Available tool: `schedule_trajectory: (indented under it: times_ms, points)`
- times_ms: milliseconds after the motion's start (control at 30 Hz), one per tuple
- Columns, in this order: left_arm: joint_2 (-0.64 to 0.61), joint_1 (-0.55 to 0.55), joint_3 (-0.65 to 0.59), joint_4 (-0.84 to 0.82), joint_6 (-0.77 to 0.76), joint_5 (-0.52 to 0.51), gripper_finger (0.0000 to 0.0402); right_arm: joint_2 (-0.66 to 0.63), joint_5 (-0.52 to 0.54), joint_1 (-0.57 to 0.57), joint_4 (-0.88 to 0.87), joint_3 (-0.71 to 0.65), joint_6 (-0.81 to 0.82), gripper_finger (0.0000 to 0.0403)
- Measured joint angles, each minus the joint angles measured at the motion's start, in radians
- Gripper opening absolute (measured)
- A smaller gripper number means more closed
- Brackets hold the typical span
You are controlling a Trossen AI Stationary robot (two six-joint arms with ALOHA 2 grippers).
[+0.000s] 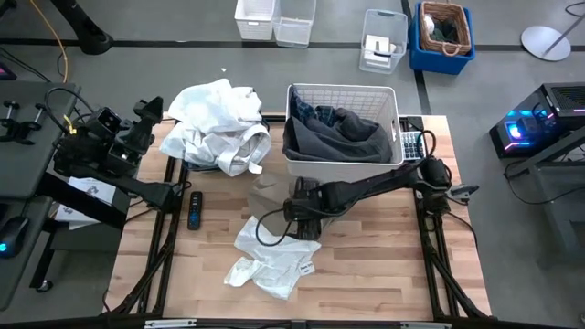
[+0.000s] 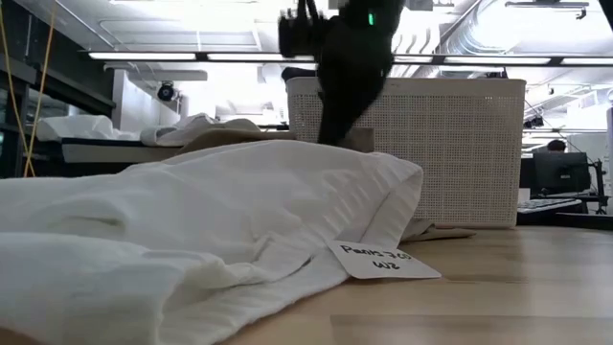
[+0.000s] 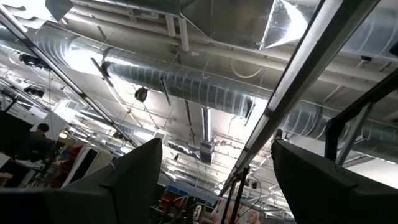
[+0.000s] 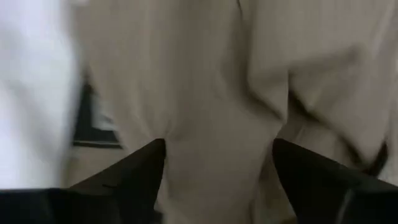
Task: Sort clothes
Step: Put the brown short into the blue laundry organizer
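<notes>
Right gripper (image 1: 291, 212) reached across table centre, fingers (image 4: 140, 168) spread apart over tan khaki garment (image 4: 205, 112), which lay just in front of white slatted plastic basket (image 1: 342, 93). Basket held dark grey garment (image 1: 352, 128) and blue-white plaid shirt (image 1: 306, 114). Heap of white garments (image 1: 218, 123) lay left of basket; another crumpled white garment (image 1: 270, 260) with paper tag (image 2: 381, 261) lay near front edge. Left gripper (image 3: 211, 180) waited at table's left side, aimed at ceiling, fingers apart. Small dark remote-like object (image 1: 195, 210) lay on wooden table (image 1: 384, 265).
</notes>
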Motion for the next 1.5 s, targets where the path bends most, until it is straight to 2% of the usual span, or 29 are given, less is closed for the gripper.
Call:
schedule_trajectory:
  times_ms: [67,133,300,333,500,633,733,833,933,1000,1067,1200,1333,1400,1500]
  points:
    - [0.0,0.0,0.0,0.001,0.0,-0.01,0.0291,0.0,0.0,-0.003,0.018,-0.061,0.041,0.0266]
    - [0.0,0.0,0.0,0.001,0.0,-0.012,0.0291,0.002,-0.01,0.0,0.02,-0.106,0.066,0.022]
    - [0.0,0.0,0.0,0.001,0.002,-0.012,0.0291,0.0,-0.164,0.019,0.027,-0.155,0.066,0.0036]
    - [0.0,0.0,0.0,0.001,0.005,-0.013,0.0291,0.0,-0.187,0.02,0.023,-0.151,0.061,0.0019]
    - [0.0,0.0,0.0,0.002,0.007,-0.014,0.0291,-0.034,-0.251,0.037,-0.128,-0.003,0.044,0.0003]
    - [0.0,0.0,0.0,0.001,0.009,-0.031,0.0291,-0.094,-0.189,0.039,-0.225,0.242,-0.059,0.0002]
    - [0.0,0.0,0.0,0.0,0.035,-0.047,0.0291,-0.099,-0.136,0.002,-0.208,0.457,-0.127,0.0001]
    - [0.0,0.0,0.0,0.002,0.051,-0.053,0.0291,-0.084,-0.082,-0.065,-0.098,0.626,-0.176,0.0001]
    - [0.0,0.0,0.0,0.002,0.052,-0.06,0.0291,-0.046,-0.077,-0.145,0.084,0.734,-0.219,0.0001]
    - [0.0,0.0,0.0,0.002,0.052,-0.06,0.0291,-0.016,-0.12,-0.202,0.248,0.776,-0.225,0.0001]
    - [0.0,0.0,0.0,0.001,0.052,-0.061,0.0291,-0.013,-0.202,-0.25,0.443,0.758,-0.181,0.0001]
    - [0.0,0.0,0.0,0.001,0.051,-0.063,0.0291,-0.01,-0.353,-0.301,0.545,0.755,-0.09,0.0]
    - [0.0,0.0,0.0,-0.004,0.052,-0.064,0.0291,-0.023,-0.476,-0.278,0.349,0.755,-0.094,0.0]
    - [0.0,0.0,0.0,-0.008,0.052,-0.064,0.0291,-0.041,-0.524,-0.248,0.188,0.755,-0.098,0.0]
    - [0.0,0.0,0.0,-0.016,0.052,-0.065,0.0291,-0.064,-0.536,-0.173,-0.119,0.758,-0.1,0.0]
